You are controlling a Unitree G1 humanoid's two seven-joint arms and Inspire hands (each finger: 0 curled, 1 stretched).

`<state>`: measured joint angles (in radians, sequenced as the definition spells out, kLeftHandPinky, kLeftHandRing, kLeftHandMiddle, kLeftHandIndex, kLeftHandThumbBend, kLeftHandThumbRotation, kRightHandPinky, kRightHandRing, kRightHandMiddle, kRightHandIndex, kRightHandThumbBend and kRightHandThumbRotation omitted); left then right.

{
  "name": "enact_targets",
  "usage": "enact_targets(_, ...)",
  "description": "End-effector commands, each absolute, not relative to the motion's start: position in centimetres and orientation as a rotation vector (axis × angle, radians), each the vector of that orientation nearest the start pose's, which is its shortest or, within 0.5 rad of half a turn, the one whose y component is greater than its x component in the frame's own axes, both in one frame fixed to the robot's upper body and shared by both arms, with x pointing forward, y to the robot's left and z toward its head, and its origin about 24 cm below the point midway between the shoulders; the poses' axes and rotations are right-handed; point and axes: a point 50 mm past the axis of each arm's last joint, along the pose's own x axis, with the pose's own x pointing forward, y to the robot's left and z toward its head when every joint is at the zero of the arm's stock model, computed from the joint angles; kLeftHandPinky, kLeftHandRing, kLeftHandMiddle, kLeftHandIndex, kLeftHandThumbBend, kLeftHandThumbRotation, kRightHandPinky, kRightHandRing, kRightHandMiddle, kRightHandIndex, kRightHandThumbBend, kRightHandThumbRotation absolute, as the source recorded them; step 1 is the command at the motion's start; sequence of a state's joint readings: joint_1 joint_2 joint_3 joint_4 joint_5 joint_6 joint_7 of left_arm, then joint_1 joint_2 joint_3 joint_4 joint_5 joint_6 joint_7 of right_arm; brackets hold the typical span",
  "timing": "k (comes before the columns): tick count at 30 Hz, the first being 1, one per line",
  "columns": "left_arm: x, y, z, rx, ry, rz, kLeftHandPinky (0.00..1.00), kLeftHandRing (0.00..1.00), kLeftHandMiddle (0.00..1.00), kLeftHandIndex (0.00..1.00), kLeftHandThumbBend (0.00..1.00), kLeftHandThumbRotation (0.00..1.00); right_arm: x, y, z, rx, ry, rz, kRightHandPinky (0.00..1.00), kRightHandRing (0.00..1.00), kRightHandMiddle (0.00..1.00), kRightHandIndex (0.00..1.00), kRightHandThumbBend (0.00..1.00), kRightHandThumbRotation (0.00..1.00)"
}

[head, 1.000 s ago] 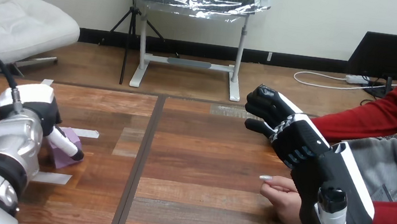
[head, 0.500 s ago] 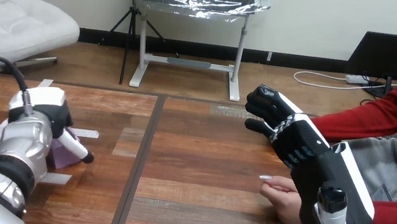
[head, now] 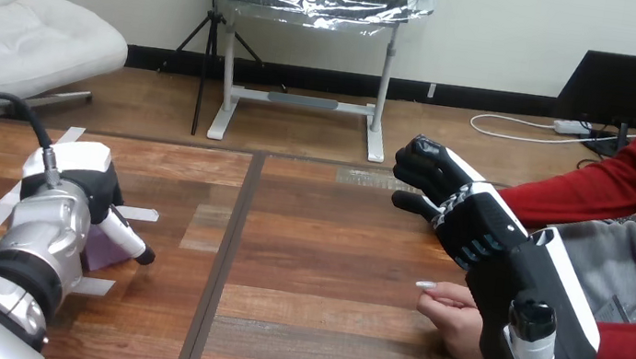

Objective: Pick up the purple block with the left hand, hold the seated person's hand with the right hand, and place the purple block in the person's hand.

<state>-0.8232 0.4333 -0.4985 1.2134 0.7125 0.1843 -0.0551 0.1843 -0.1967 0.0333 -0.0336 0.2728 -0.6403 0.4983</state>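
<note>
Fingers (head: 420, 170) of the right hand (head: 477, 230) are loosely bent and hold nothing, raised above the bench (head: 322, 264). The person's hand (head: 449, 316) lies lower down beside that arm, so this hold is not yet made. Across the bench, the left hand (head: 77, 183) is down over the purple block (head: 105, 252), which sits partly hidden behind it; whether it has closed on the block I cannot tell. The pick-up looks at most begun, with the hand-hold and the placing left to do.
</note>
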Motion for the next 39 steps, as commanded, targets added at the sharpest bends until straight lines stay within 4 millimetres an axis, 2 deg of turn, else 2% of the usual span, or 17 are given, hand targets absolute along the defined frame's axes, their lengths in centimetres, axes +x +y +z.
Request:
enact_targets(1, 37.48, 23.25, 5.36, 1.518, 0.516, -0.126, 0.64, 0.75, 0.77, 0.73, 0.92, 0.36, 20.23, -16.65, 8.54, -0.051, -0.577, 0.446, 0.85, 0.9, 0.89, 0.89, 0.96, 1.0)
enact_targets(13, 37.34, 22.98, 4.91, 1.535, 0.518, -0.137, 0.6, 0.72, 0.74, 0.7, 0.93, 0.33, 20.21, -16.67, 8.69, -0.048, -0.582, 0.447, 0.84, 0.9, 0.89, 0.89, 0.97, 1.0)
enact_targets(29, 37.36, 22.84, 4.84, 1.533, 0.54, -0.14, 0.63, 0.75, 0.76, 0.74, 0.92, 0.27, 20.06, -16.73, 8.79, -0.049, -0.577, 0.434, 0.83, 0.9, 0.89, 0.88, 0.99, 1.0)
enact_targets(39, 37.26, 23.13, 4.77, 1.529, 0.54, -0.139, 0.64, 0.76, 0.77, 0.76, 0.91, 0.19, 20.01, -16.75, 8.84, -0.05, -0.574, 0.434, 0.83, 0.9, 0.89, 0.88, 0.99, 1.0)
